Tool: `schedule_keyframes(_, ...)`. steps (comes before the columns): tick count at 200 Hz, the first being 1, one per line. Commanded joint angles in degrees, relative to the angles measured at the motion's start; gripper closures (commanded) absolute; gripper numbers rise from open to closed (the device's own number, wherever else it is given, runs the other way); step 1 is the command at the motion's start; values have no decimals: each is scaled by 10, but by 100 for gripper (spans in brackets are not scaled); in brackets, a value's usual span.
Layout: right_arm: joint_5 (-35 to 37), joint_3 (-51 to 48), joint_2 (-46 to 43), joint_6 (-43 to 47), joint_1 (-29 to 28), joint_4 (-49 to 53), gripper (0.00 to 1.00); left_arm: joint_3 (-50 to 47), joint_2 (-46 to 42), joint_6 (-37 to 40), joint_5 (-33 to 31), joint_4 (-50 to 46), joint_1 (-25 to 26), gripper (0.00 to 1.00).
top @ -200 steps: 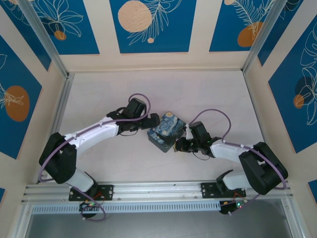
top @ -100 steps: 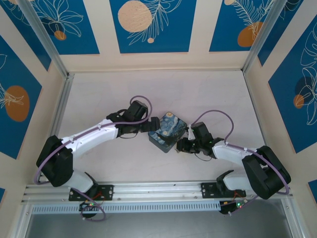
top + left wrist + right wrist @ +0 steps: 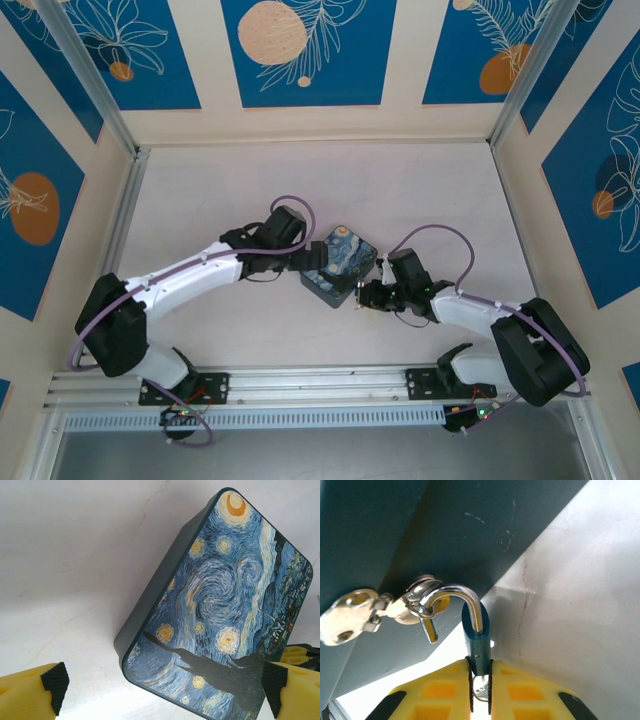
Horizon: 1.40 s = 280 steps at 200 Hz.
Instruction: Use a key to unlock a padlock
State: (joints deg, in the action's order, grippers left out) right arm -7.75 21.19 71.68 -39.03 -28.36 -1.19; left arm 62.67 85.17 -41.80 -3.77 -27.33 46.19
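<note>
Pale marbled table [image 3: 420,190], cream walls with blue panels on three sides. At mid-table sits the painted box [image 3: 340,262]. My left gripper [image 3: 308,260] is at its left side, spread wide. From that wrist, my two black pads [image 3: 54,682] stand far apart with the box's near corner between them; whether either touches it I cannot tell. My right gripper [image 3: 366,297] is at the box's right side, clenched on the padlock [image 3: 476,635]. Both yellow fingers [image 3: 445,680] pinch its blue-green body edge-on, with the shackle [image 3: 455,592] pointing away from me. The shackle's short leg ends in open air beside the body. The shackle hooks through the box's metal latch; the key, on its ring, is at the near end of the padlock's body, between the fingers.
</note>
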Motion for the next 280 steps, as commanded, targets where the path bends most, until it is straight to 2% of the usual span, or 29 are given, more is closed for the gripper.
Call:
schedule_keyframes(1,2,-7,-14,0,5,10,85,11,11,14,-24,-23,8,0)
schedule_keyframes(31,8,-10,-16,-2,9,-1,86,10,17,15,-23,-20,11,0)
schedule_keyframes(68,2,-12,-14,-12,16,-15,100,22,31,35,-51,-39,25,0)
schedule_keyframes(140,-1,-17,-19,-21,21,-22,100,43,75,54,-111,-78,61,1)
schedule_keyframes(161,10,-27,-31,-26,26,-21,83,43,78,51,-111,-74,62,1)
schedule_keyframes(180,12,-36,-41,-27,33,-27,75,45,82,51,-109,-72,62,1)
schedule_keyframes(236,2,-29,-28,-14,36,-51,68,45,89,48,-100,-69,62,1)
schedule_keyframes(280,-5,-4,15,-4,36,-71,66,39,91,46,-99,-66,62,1)
